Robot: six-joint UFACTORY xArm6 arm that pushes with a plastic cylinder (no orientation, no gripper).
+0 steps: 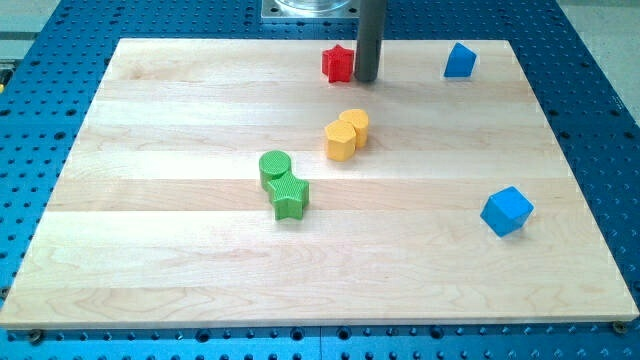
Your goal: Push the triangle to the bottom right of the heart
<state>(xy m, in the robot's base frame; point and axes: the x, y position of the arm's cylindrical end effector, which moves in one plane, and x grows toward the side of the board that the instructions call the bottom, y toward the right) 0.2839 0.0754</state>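
Observation:
The blue triangle (459, 61) sits near the board's top right. Two yellow blocks touch each other near the middle: the upper right one (356, 122) looks like the heart, and the lower left one (340, 142) looks like a hexagon, though their shapes are hard to make out. My tip (366, 80) rests on the board near the top edge, just right of a red star (338, 63). It is well left of the blue triangle and above the yellow pair. It touches no task block.
A green cylinder (275, 166) and a green star (290, 197) touch each other left of centre. A blue cube (506, 211) lies at the right. The wooden board (150, 260) lies on a blue perforated table.

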